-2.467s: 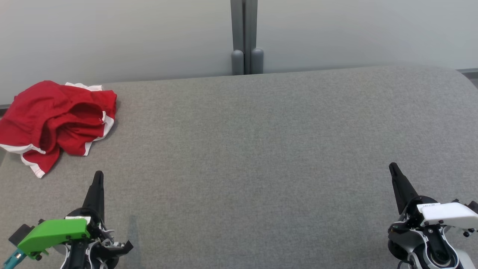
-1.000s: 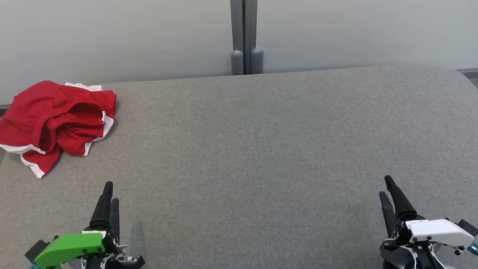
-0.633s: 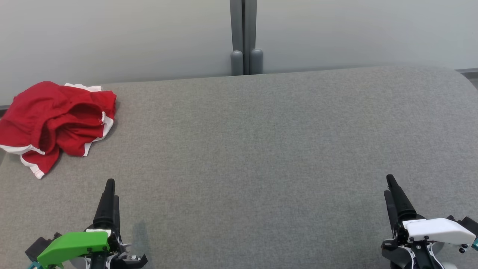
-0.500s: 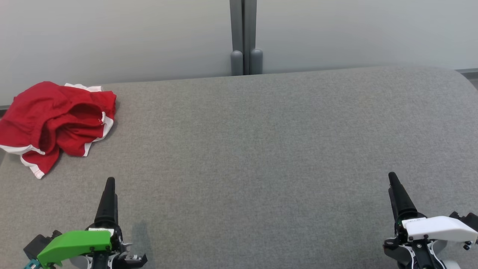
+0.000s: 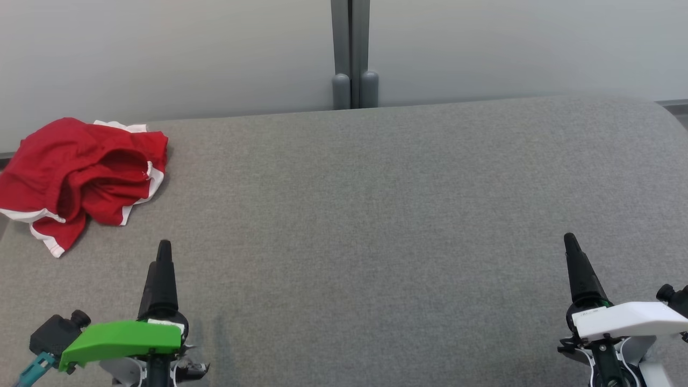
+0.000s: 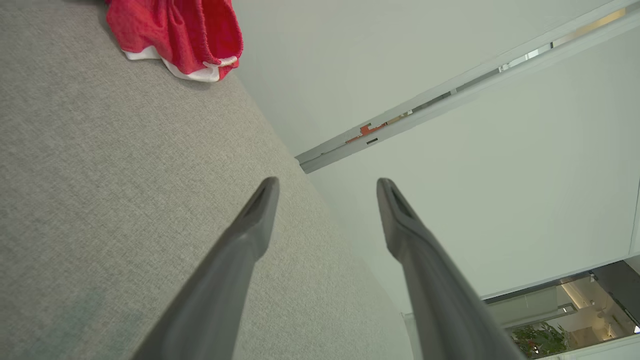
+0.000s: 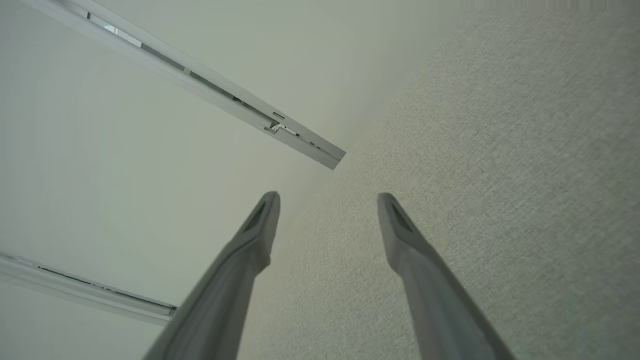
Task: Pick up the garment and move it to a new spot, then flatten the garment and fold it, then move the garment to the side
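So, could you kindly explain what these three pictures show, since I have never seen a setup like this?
It is a two-armed robot facing a grey fabric surface. The wide picture comes from a camera on its head, looking down. The left gripper, with the green cover, is at the lower left; the right gripper, with the white cover, is at the lower right. The other two pictures come from cameras on each wrist, looking along that arm's two dark fingers, which stand apart and hold nothing. A crumpled red garment with white trim lies at the far left, untouched.
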### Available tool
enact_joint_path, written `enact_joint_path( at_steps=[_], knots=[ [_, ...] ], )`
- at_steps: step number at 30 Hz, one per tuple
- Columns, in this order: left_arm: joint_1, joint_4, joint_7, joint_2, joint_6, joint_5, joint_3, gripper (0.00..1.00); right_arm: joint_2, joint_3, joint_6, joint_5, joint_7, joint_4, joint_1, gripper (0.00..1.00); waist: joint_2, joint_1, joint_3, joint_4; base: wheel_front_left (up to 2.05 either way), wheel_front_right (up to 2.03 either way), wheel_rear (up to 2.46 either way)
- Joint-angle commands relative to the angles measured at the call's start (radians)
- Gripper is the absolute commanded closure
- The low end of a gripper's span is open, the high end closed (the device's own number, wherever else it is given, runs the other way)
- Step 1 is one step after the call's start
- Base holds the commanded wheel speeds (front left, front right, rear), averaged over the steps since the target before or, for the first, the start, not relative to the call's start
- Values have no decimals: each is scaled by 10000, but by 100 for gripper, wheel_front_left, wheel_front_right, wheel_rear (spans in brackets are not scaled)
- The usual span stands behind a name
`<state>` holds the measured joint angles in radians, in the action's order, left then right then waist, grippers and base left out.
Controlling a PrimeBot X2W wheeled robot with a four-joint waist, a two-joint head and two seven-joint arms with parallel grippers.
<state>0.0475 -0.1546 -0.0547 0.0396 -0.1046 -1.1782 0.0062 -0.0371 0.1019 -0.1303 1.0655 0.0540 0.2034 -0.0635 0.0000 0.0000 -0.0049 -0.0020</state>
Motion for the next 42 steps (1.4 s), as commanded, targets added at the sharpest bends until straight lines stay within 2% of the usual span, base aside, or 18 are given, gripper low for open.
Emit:
enact_joint_path(
  at_steps=[1, 19, 42],
  knots=[
    [64, 229, -114, 70, 49, 524, -61, 0, -73, 35, -2, -469, 115, -254, -3, 0, 0, 0, 3, 1, 0, 0, 0],
    [-234, 55, -664, 89, 152, 3738, -507, 0, -97, -621, -3, -4202, 672, -716, 227, 0, 0, 0, 28, 12, 0, 0, 0],
    [-461, -485, -1261, 113, 106, 5879, -752, 0, -120, -794, -5, -6946, 1267, -428, 362, 0, 0, 0, 80, 31, 0, 0, 0]
  ],
)
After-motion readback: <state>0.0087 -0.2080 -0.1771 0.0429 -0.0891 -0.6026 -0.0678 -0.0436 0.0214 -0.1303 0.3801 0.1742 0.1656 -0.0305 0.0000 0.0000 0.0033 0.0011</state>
